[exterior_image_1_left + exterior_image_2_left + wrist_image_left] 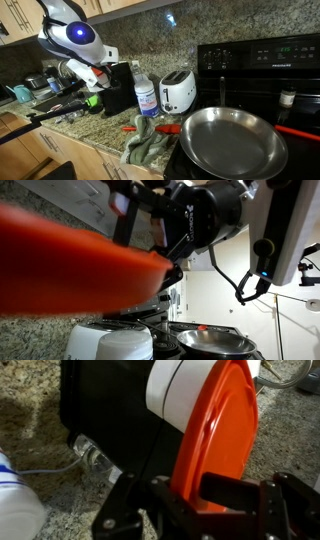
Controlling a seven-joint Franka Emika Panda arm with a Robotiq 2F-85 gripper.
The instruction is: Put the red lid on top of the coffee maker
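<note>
Plainly, little writing can be read: the blue-and-white label on the clear jar (146,97) and most marks on the stove panel (262,52) are too small. In the wrist view the coffee maker (110,410) is seen at upper left; at right the red lid (215,430) is held on edge, clamped by the closed gripper (215,498), close beside it. In an exterior view a white toaster (178,92) and a pan (232,140) are placed right of the jar
</note>
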